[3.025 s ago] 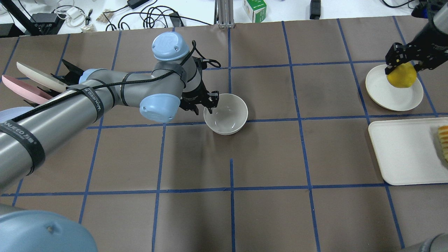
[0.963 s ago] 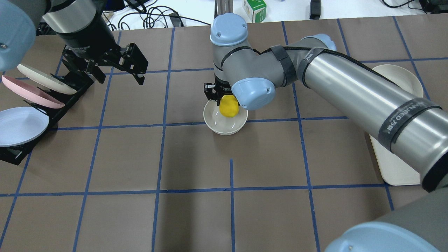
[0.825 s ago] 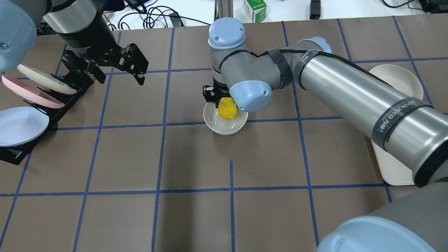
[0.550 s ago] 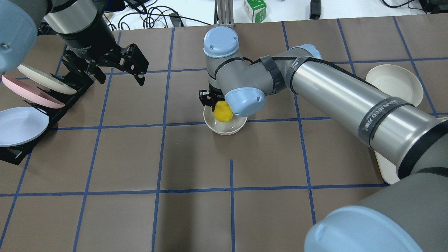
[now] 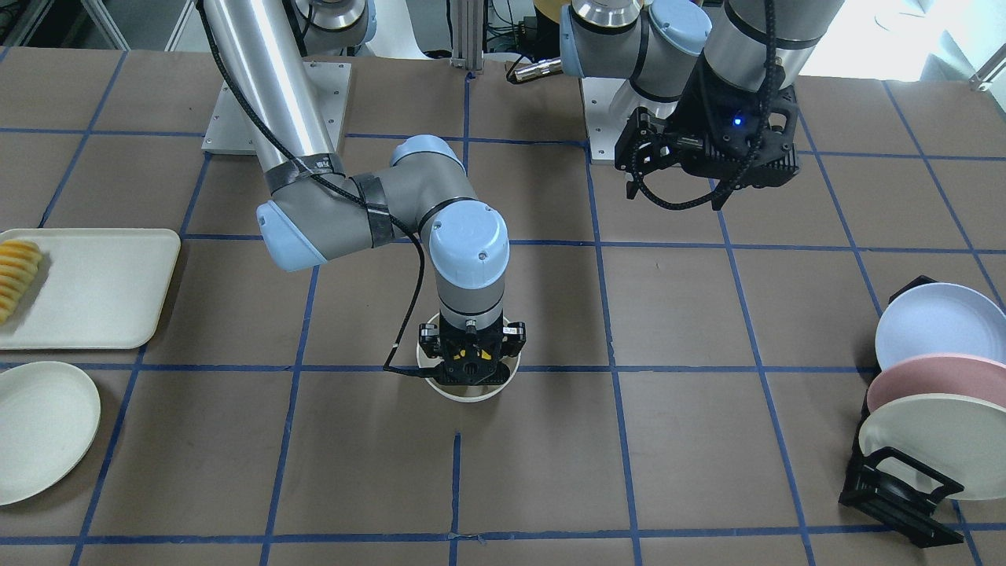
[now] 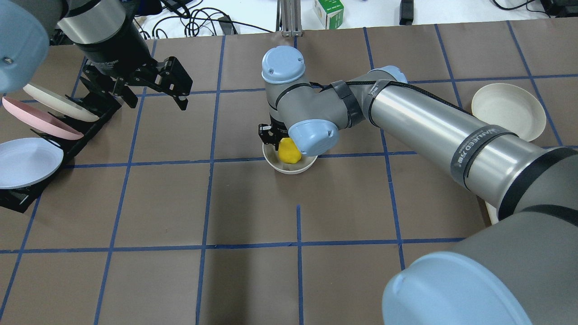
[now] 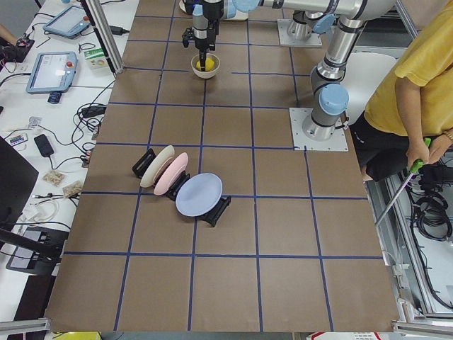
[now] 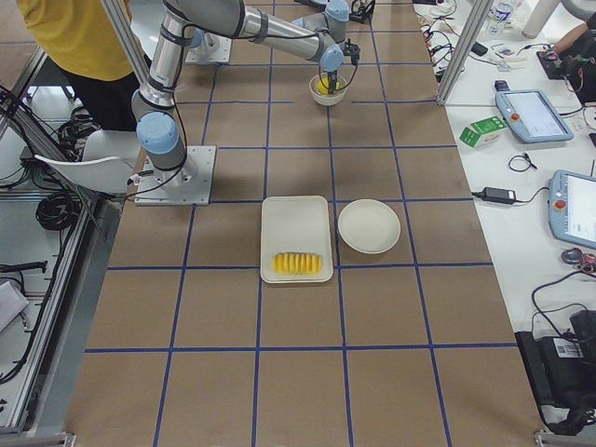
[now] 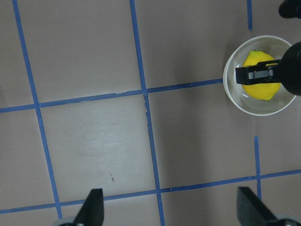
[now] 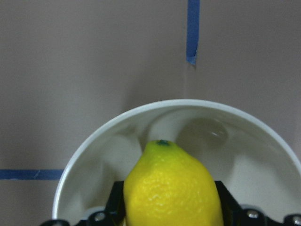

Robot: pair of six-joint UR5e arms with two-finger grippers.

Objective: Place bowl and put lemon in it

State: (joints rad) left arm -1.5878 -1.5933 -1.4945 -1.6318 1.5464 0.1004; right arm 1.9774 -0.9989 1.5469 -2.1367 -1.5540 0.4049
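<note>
The off-white bowl [image 6: 289,170] stands on the brown table near its middle. My right gripper [image 6: 283,145] reaches down into it, shut on the yellow lemon [image 6: 289,151]. In the right wrist view the lemon [image 10: 171,188] sits between the fingers, low inside the bowl [image 10: 94,141], pointed tip away from the camera. In the front view the right gripper [image 5: 470,369] covers most of the bowl [image 5: 471,393]. My left gripper [image 6: 156,101] is open and empty, raised at the far left. Its wrist view shows the bowl [image 9: 235,99] and lemon [image 9: 261,90] from above.
A black rack with pastel plates [image 6: 36,122] stands at the left edge. A flat cream plate [image 6: 508,110] lies at the far right. A cream tray [image 5: 86,287] with a row of sliced pieces [image 5: 17,275] lies beside it.
My left gripper let go of the bowl and drew back to the far left. My right gripper carried the lemon from the flat plate and has lowered it into the bowl.
</note>
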